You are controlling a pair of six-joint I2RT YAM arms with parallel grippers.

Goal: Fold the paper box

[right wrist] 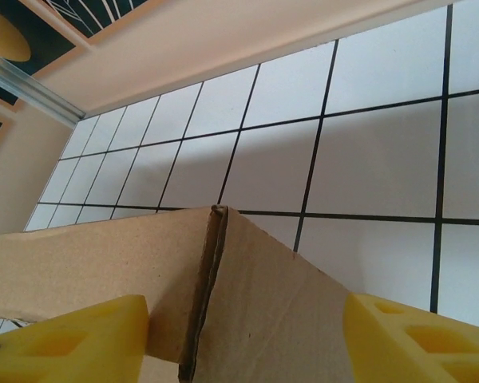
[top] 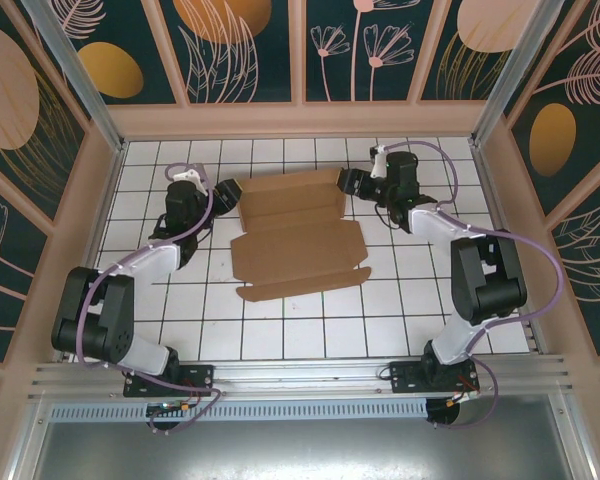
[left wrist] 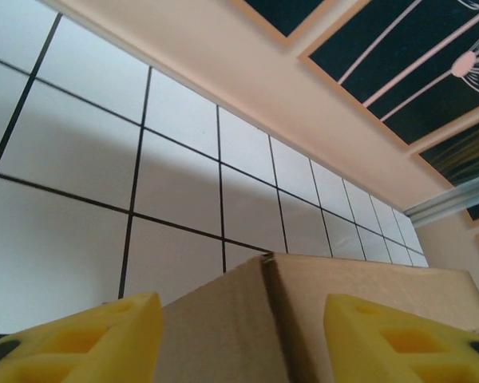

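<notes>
The paper box (top: 295, 240) is a brown die-cut cardboard sheet lying mid-table, its far panel and side flaps folded up. My left gripper (top: 228, 192) is at the box's far left corner and my right gripper (top: 352, 183) at its far right corner. In the left wrist view the yellow fingers (left wrist: 80, 343) stand wide apart, and a raised cardboard corner (left wrist: 265, 259) with a slit sits between them; the left gripper (left wrist: 241, 323) is open. The right gripper (right wrist: 247, 323) is also open, its fingers (right wrist: 415, 339) straddling a similar folded corner (right wrist: 217, 211).
The white tiled table (top: 400, 310) is walled by a beige rim (top: 300, 120) with patterned panels behind it. The box's near flap (top: 305, 284) lies flat toward the arm bases. Bare tiles lie left, right and in front of the box.
</notes>
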